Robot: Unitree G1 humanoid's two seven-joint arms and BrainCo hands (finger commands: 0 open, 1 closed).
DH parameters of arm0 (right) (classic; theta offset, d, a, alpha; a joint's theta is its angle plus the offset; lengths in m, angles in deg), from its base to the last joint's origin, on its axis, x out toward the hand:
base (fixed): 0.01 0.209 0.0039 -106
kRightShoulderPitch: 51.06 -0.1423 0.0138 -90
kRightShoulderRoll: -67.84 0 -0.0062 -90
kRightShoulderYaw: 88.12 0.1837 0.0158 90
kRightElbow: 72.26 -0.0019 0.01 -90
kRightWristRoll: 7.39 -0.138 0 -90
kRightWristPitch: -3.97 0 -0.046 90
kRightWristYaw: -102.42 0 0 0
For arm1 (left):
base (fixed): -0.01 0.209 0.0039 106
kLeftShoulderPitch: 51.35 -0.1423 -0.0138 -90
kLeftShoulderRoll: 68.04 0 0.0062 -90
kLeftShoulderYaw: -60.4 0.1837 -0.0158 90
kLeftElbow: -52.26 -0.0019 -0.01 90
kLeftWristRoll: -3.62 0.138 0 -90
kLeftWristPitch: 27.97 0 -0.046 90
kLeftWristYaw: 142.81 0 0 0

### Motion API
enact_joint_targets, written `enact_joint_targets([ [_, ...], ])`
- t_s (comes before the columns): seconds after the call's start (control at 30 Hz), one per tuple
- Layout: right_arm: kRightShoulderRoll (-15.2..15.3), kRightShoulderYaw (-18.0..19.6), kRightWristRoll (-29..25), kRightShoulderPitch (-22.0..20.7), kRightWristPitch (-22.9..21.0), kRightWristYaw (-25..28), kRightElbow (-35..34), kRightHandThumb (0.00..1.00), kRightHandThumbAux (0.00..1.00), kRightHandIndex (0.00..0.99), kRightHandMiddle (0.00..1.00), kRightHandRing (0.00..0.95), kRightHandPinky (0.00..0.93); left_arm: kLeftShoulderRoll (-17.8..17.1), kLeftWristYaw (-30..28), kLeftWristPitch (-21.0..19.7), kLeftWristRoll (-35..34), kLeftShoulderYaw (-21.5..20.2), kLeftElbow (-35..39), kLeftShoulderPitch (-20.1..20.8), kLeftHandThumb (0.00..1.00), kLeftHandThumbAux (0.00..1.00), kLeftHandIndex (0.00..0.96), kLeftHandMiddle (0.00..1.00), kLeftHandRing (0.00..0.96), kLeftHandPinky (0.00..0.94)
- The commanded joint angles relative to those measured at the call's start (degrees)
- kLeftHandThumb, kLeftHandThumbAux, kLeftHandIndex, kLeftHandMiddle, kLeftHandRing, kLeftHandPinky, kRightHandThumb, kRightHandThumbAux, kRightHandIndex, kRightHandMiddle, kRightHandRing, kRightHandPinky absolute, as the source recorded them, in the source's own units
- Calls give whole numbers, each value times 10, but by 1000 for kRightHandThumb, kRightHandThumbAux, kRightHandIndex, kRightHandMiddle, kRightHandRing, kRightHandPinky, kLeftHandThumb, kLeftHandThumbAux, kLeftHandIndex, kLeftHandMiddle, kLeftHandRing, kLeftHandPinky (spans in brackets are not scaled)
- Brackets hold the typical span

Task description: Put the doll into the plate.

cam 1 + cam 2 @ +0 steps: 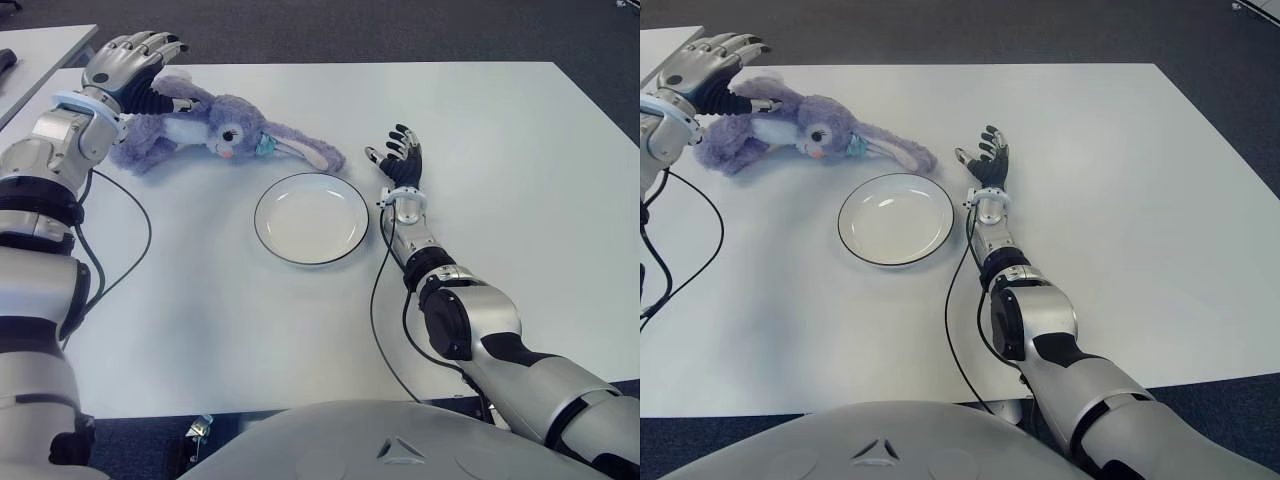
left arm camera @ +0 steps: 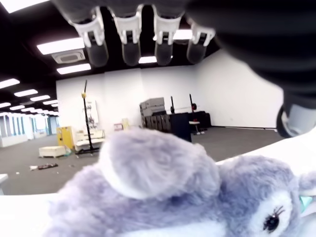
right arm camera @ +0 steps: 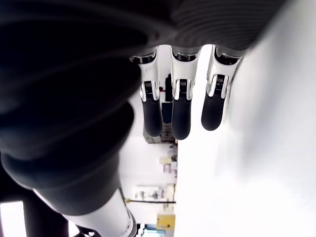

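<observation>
The left hand (image 1: 130, 62) hovers over the doll (image 1: 215, 128), fingers spread, gripping nothing. The doll lies on the table (image 1: 500, 150) just behind the plate (image 1: 311, 218). The right hand (image 1: 400, 155), open, shows right of the plate.

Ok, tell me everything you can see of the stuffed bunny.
The stuffed bunny is lilac plush with a white face patch, dark eye, pink nose and a teal bit at its neck. It lies flat on the white table, one long ear trailing toward the plate. The left hand hovers open over its body, not gripping.
</observation>
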Motion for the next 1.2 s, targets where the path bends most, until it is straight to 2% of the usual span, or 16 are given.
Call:
enact_joint_targets([
  [0.03, -40, 7, -11, 119, -95, 3, 84, 174, 924, 142, 202, 211, 221, 20, -5, 19, 1, 18, -41, 20, 242, 382, 0, 11, 29, 65],
  [0.37, -40, 2, -6, 118, -99, 0, 84, 140, 925, 137, 192, 203, 224, 36, -20, 19, -5, 25, -78, 42, 245, 378, 0, 15, 30, 64],
  [0.67, -41, 2, -9, 119, -97, -1, 83, 140, 931, 136, 196, 205, 216, 56, -33, 20, -15, 30, -101, 42, 263, 364, 0, 9, 25, 58],
  [1.0, -41, 2, -10, 120, -93, 0, 83, 179, 938, 141, 201, 209, 228, 67, -51, 24, -18, 33, -109, 44, 252, 351, 0, 4, 25, 62],
  [1.2, -43, 4, -12, 121, -89, -3, 82, 191, 940, 146, 209, 215, 235, 75, -58, 24, -20, 33, -115, 44, 263, 356, 0, 13, 39, 98],
])
